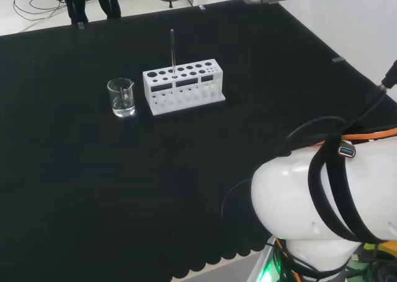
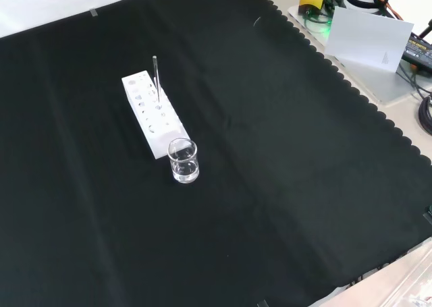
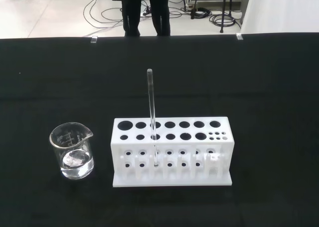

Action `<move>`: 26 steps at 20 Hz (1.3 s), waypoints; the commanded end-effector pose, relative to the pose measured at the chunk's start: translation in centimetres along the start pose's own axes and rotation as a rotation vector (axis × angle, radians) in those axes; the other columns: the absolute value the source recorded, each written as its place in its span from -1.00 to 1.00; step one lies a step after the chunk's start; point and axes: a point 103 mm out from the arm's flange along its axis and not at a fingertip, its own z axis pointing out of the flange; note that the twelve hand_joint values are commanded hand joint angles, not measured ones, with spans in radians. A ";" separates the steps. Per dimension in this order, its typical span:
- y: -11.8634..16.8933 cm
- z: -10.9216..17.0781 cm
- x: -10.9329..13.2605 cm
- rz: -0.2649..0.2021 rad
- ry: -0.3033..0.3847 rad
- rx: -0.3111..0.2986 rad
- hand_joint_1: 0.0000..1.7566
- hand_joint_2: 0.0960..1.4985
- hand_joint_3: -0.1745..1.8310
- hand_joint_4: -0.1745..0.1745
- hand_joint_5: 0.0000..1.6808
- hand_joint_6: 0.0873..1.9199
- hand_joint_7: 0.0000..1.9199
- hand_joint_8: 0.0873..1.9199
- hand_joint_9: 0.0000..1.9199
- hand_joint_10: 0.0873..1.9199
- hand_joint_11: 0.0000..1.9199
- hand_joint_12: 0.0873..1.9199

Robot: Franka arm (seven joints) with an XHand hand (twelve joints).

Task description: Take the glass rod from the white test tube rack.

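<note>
On the black cloth, mid-bench: white rack, blocky plastic, rows of round holes. The glass rod stands upright in a front-row hole, its thin clear top half well above the rack, so free to grasp from above. Just beside the rack, a small clear beaker with a spout and a little liquid. Task not begun. Whether the hand's fingers are apart or together, cannot tell.

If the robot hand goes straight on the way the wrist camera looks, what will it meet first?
Probably the thin clear glass rod standing upright in the white plastic test tube rack, near that view's centre; nothing stands before it, though depth is unclear.
</note>
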 end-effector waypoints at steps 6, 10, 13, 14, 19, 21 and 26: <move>-4.9 -3.8 -1.8 0.062 -0.069 -0.050 -0.26 0.21 -0.41 -0.85 -1.00 -1.00 -1.00 -0.91 -0.99 -0.56 -0.99 0.02; -4.4 -3.6 -0.6 0.072 -0.086 -0.037 -0.26 0.21 -0.41 -0.85 -1.00 -1.00 -1.00 -0.91 -1.00 -0.57 -1.00 0.00; -4.5 -3.3 -1.0 0.083 -0.094 -0.033 -0.26 0.20 -0.41 -0.85 -1.00 -1.00 -1.00 -0.90 -1.00 -0.57 -1.00 -0.01; -4.6 -3.2 -1.3 0.083 -0.085 -0.036 -0.26 0.20 -0.41 -0.85 -1.00 -1.00 -1.00 -0.89 -1.00 -0.57 -1.00 -0.01; -4.5 -2.9 -1.4 0.070 -0.086 -0.037 -0.26 0.20 -0.41 -0.85 -1.00 -1.00 -1.00 -0.87 -1.00 -0.55 -1.00 -0.02; -4.6 -2.9 -1.6 0.082 -0.061 -0.035 -0.26 0.20 -0.41 -0.85 -1.00 -1.00 -1.00 -0.86 -1.00 -0.54 -1.00 -0.02; -5.1 -2.7 -4.6 0.103 0.001 -0.015 -0.26 0.20 -0.40 -0.85 -1.00 -1.00 -1.00 -0.80 -1.00 -0.50 -1.00 -0.03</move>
